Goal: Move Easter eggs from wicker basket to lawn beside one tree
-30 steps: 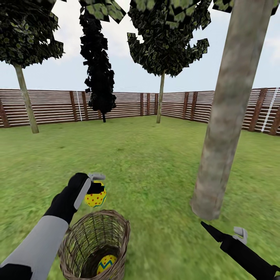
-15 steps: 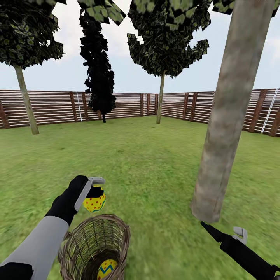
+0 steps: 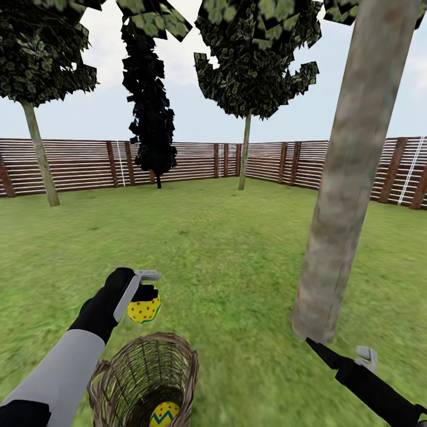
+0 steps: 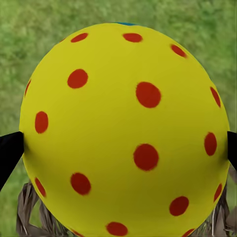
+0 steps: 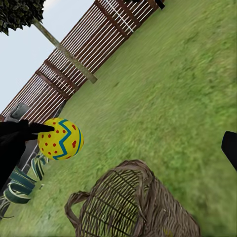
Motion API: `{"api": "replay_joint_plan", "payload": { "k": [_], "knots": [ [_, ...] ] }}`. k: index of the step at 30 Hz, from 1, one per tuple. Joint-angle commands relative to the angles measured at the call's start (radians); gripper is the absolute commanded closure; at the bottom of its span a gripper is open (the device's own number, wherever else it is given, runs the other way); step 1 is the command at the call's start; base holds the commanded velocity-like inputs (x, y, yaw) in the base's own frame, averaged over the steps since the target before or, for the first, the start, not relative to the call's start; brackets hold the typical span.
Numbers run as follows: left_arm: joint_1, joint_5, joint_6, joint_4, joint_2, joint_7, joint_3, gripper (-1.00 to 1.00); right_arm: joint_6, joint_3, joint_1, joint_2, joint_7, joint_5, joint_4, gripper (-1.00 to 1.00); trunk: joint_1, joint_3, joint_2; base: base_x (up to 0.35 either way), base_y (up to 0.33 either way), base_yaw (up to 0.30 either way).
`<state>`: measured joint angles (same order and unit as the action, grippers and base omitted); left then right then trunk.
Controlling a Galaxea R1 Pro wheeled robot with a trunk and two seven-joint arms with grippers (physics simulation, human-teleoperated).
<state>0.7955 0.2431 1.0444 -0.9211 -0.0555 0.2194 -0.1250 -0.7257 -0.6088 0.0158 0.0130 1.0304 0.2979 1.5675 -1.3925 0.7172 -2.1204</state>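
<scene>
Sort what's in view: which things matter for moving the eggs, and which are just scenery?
Job:
- dotted egg in left gripper
- zigzag egg in the wicker basket
- near tree trunk
- lawn

Scenery:
- slat fence
- dark narrow tree
- far trees

A garden: mown lawn (image 3: 237,249), trees (image 3: 347,172), and a slatted wooden fence (image 3: 178,161) enclosing it.

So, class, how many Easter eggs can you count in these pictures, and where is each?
2. One red-dotted egg is held in the left gripper above the wicker basket. One zigzag egg lies inside the basket. A third may be hidden deeper in it.
</scene>
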Motion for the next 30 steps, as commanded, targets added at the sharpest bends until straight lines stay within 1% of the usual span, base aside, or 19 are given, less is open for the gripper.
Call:
{"api": "replay_joint_plan", "payload": {
  "k": [1, 30],
  "knots": [
    [0.001, 0.01, 0.003, -0.001, -0.001, 0.009, -0.004, 1.0, -0.006, -0.002, 0.001, 0.001, 0.002, 0.003, 0.0, -1.0, 0.004, -0.002, 0.007, 0.0, 0.0, 0.0],
    [0.001, 0.01, 0.003, 0.001, -0.001, 0.009, -0.004, 1.0, -0.006, -0.001, 0.001, 0.001, 0.002, 0.003, -0.001, -1.0, 0.115, -0.093, 0.21, 0.0, 0.0, 0.0]
  ]
}}
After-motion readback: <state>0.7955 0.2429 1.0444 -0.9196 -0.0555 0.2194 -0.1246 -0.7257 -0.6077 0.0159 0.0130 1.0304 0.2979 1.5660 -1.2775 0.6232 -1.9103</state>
